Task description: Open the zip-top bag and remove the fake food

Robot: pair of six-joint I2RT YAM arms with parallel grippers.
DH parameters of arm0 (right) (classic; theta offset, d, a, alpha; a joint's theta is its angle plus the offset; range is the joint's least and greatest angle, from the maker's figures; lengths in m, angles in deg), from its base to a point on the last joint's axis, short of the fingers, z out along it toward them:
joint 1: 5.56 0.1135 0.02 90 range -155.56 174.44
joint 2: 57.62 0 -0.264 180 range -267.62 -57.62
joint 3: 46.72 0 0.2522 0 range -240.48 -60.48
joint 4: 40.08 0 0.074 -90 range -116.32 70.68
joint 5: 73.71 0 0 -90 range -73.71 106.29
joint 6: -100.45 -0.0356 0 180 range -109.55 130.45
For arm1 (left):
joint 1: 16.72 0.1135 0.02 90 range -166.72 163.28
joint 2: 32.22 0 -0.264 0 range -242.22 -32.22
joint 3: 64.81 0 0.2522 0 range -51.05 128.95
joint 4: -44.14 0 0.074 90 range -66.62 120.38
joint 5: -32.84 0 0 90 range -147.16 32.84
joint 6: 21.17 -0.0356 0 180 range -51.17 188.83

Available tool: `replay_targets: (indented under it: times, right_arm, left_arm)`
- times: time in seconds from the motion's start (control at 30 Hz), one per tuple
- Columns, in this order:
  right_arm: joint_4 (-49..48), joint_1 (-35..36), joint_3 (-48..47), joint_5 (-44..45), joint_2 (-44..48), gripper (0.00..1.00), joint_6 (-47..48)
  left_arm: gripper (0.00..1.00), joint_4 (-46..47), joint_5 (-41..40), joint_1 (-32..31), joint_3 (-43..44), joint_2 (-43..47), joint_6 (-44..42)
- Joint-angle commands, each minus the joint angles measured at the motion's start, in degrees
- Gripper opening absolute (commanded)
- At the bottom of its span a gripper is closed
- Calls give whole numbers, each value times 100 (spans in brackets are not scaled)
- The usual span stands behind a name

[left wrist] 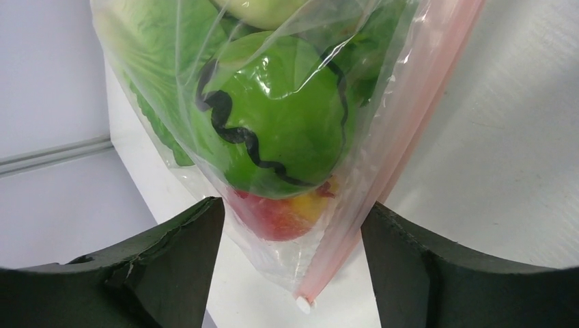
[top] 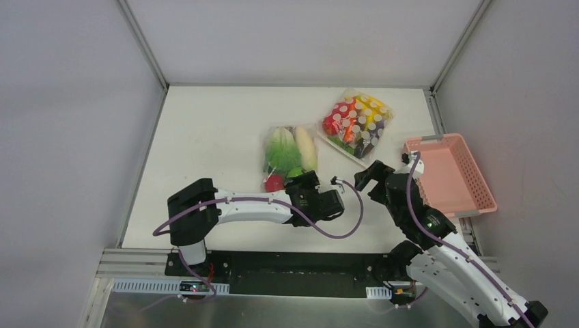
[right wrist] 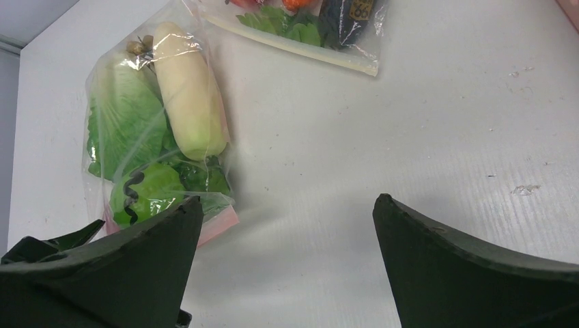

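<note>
at the near edge of the table [top: 212, 137] the two arms are reaching forward. the left gripper [left wrist: 290, 225] is sitting at the near end of the zip-top bag [left wrist: 382, 89] with its jaws spread wide. the bag's near corner is lying in the gap between them, and nothing is being gripped. the pink zip strip [left wrist: 403, 130] is running along the bag's near edge to that corner, ending at a small white tab [left wrist: 302, 304]. the right gripper [right wrist: 287, 212] is hovering just right of the bag over bare table, its jaws also wide apart and holding nothing. the bag is lying flat near the middle of the table with the fake food [top: 283, 154] inside. a red apple [left wrist: 273, 215] is lying nearest the left gripper, with a green round fruit [left wrist: 280, 130] behind it. lettuce [right wrist: 126, 116] and a long white radish [right wrist: 188, 96] are lying side by side at the far end. farther back and to the right, a second clear bag [top: 356, 123] of red, orange and yellow items is lying. a pink basket [top: 433, 140] is sitting at the table's right edge.
</note>
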Motion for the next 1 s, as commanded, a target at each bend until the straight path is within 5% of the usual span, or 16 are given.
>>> replay_targets:
  times: [0.0, 0.57, 0.97]
  right_arm:
    - [-170, -25, -8, -12, -29, 100, -44]
    - [-515, -21, 45, -471, -264, 100, -35]
    - [-884, -25, 106, -1769, -1, 99, 666]
  left_arm:
    - [71, 115, -386, -62, -178, 133, 8]
    - [0, -281, -398, -62, 8, 766, 10]
    - [0, -1588, 779, 319, 1709, 304, 542]
